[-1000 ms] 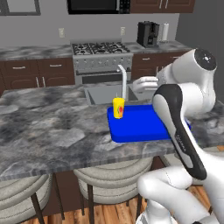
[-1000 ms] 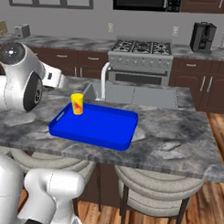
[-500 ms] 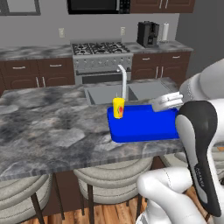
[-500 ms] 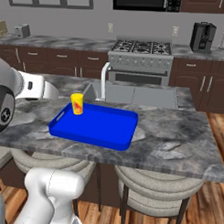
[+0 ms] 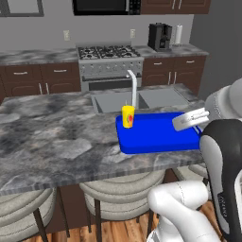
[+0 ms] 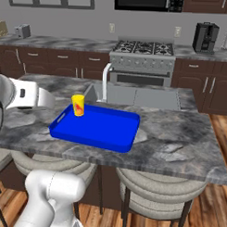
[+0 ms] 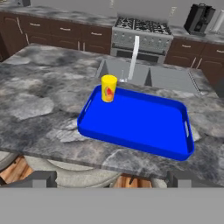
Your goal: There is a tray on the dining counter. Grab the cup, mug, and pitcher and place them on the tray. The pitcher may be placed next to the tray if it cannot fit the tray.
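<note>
- Left base view — the cup (image 5: 127, 116) stands upright on the tray (image 5: 160, 138), in its far left corner, close to the faucet (image 5: 133, 87). The tray lies on the counter (image 5: 56, 137) just in front of the sink (image 5: 142, 98). The arm is pulled back over the near edge, well clear of the cup.
- Right base view — same layout from the other side: cup (image 6: 78, 105) in the tray's (image 6: 105, 133) far corner beside the handle cut-out, the rest of the blue floor bare. No mug or pitcher is to be seen on this stretch of counter (image 6: 179, 141).
- Hand view — the gripper (image 7: 111, 179) looks down from behind the counter's near edge, finger tips (image 7: 41, 178) wide apart with nothing between them. The cup (image 7: 108, 88) sits close by the tray's (image 7: 140, 120) rim, untouched.
- Judgement: the cup's part looks done, so the step in hand is probably going for the mug or pitcher. To do it well, the arm should draw away high, without sweeping across the cup or faucet — and the next item should go on the open middle or right of the tray.
</note>
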You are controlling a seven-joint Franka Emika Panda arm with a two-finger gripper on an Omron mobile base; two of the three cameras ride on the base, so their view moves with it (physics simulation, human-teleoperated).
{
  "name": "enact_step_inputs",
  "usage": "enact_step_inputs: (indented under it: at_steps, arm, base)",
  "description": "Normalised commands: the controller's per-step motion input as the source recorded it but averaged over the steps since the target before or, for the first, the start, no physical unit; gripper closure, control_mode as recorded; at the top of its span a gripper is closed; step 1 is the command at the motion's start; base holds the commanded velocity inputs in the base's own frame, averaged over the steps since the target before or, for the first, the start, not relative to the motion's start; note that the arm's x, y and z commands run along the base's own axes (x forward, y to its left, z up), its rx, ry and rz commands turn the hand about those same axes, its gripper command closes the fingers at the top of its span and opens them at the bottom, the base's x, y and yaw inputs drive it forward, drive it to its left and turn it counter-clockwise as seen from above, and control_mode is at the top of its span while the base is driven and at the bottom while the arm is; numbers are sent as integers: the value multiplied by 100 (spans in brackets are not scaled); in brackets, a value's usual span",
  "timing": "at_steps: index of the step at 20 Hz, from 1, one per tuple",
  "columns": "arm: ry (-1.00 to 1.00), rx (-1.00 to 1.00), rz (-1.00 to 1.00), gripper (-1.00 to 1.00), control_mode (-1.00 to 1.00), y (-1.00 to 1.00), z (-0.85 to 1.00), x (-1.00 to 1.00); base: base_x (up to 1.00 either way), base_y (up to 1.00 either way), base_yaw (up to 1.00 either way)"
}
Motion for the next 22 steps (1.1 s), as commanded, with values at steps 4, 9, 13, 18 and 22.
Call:
enact_step_inputs:
  at_steps: [4, 9, 13, 18, 22]
  arm:
    - [0, 0, 0, -100, -100, -4, 0, 0]
    - [0, 0, 0, -100, -100, -2, 0, -2]
    - [0, 1, 0, -100, -100, -2, 0, -1]
    - [0, 4, 0, -100, -100, -14, 0, -6]
    - [0, 0, 0, -100, -100, 0, 0, -3]
  base:
    - [0, 0, 0]
    - [0, 0, 0]
    - [0, 0, 0]
    - [0, 0, 0]
    - [0, 0, 0]
